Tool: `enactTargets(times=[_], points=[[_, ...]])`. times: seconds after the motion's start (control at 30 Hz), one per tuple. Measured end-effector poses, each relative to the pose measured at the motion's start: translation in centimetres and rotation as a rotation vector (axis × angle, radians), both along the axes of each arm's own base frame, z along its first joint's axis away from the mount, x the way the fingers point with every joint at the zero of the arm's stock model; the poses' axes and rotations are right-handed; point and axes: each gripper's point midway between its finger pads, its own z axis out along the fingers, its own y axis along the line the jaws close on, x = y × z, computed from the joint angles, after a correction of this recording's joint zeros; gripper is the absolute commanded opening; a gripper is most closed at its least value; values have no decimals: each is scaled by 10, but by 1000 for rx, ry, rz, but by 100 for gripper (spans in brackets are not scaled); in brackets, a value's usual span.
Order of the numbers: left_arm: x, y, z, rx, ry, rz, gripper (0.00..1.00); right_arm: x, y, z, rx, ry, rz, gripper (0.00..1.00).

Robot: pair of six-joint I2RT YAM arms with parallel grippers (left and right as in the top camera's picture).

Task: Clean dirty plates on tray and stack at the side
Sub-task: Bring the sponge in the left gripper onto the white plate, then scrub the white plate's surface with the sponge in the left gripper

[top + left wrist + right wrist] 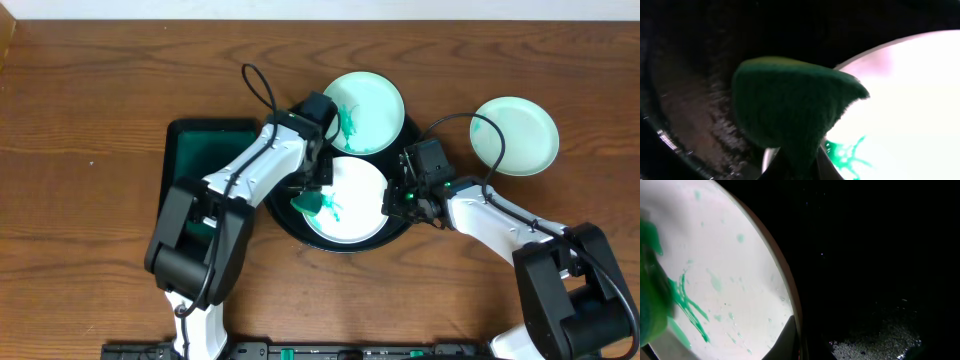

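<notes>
Teal-green smears [330, 208] mark the left part of the near plate [360, 195], which lies on the front half of the black tray [288, 222]. The rest of its face reads white. Right wrist view: thin streaks and scattered specks on it, so not clean yet.

Far plate [375, 100]: on the back of the tray, overhanging the rim. Smear left of its centre, apparently untouched.

Third plate [520, 140]: off the tray, on the bare table [100, 100] to the right. No clear smear seen on it. It lies alone; no stack begun.

Left tool [312, 200]: closed on a green sponge [306, 204], which is pressed at the near plate's left edge, just beside the smear. Left wrist view shows the sponge pinched between the fingers, over the plate rim.

Right tool [396, 200]: at the near plate's right rim. One finger [786, 339] lies at the rim; the other is lost against the dark tray. Cannot tell whether it clamps the plate.

Green rectangular tray [200, 150]: left of the black one, partly under the left arm.

Judgement: one plate of three seems done and set aside, the second is mid-wipe. Left to do: finish and move it, clean the far plate, stack all three.
</notes>
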Motion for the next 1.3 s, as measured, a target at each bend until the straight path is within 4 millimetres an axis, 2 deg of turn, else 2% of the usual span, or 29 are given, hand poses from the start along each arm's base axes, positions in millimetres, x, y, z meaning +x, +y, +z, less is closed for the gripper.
enactTargets(times=[0.37,0.53,0.63,0.7,0.83,0.93,1.03,1.17,1.3], points=[[-4,-45,-8,-34,-57,-72,7,-1,0,0,-3,6,0,1],[-20,-92,-6,-149,-55,-147,7,-1,-1,0,-4,8,0,1],[-29,-108,-5,-193,-38,-169,7,-1,-1,0,-5,11,0,1],[-31,-111,-5,-207,-28,-163,7,-1,-1,0,-5,13,0,1],[-31,-108,-5,-210,-12,-136,7,-2,-1,-1,-7,15,0,1],[-32,-97,-5,-172,14,-96,7,-2,-1,-1,-6,15,0,1],[-38,-72,-7,-84,66,-51,7,-2,-1,0,-4,16,1,1],[-43,-28,-10,56,119,7,7,-2,0,0,0,18,2,1],[-36,-12,-10,129,89,21,7,-6,4,-1,18,35,12,1]])
